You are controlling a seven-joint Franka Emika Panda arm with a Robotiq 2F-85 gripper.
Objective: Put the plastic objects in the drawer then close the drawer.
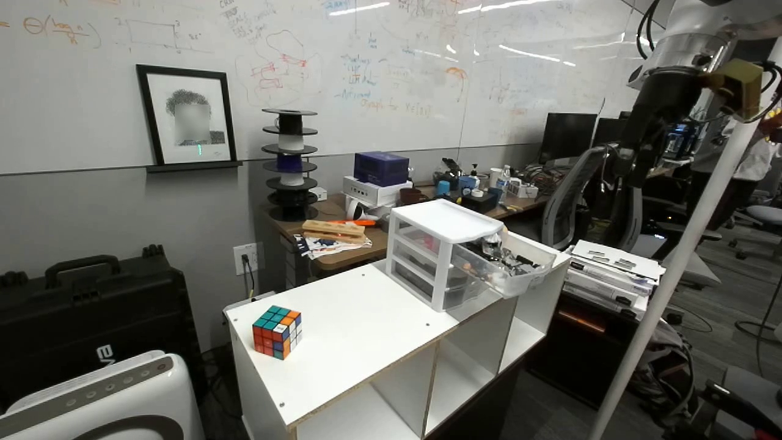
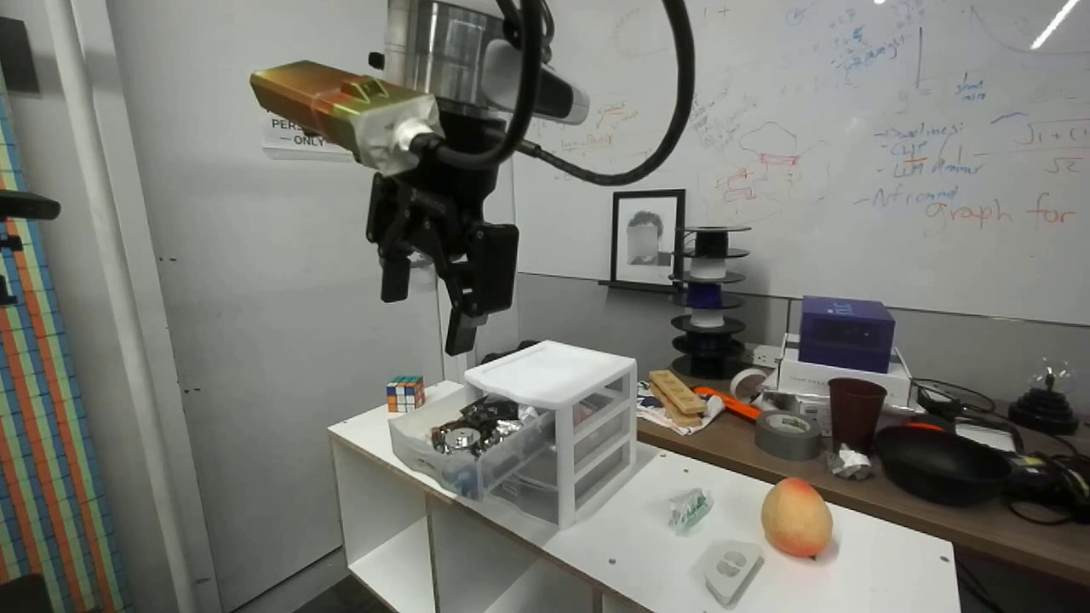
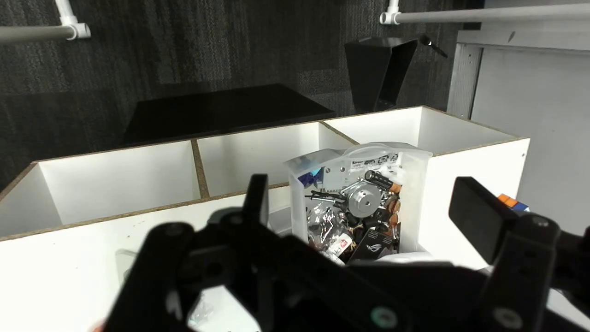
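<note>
The top drawer (image 1: pixel 519 284) of the white drawer unit (image 1: pixel 449 220) is pulled out in both exterior views. It holds a metal pulley, a battery, a shiny bag and other small parts, seen in the wrist view (image 3: pixel 417 198). A crumpled clear plastic wrapper with green print (image 2: pixel 690 509) and a pale grey plastic piece (image 2: pixel 732 572) lie on the white shelf table. Both show partly behind the gripper in the wrist view. My gripper (image 2: pixel 443 298) is open and empty, raised above the open drawer, with its fingers pointing down.
A Rubik's cube (image 1: pixel 278 333) sits on the white shelf table (image 1: pixel 348 342), across the drawer unit from the wrapper. An orange-yellow round fruit (image 2: pixel 796 517) lies near the grey piece. A brown desk behind holds tape, a cup and a black pan (image 2: pixel 941 464).
</note>
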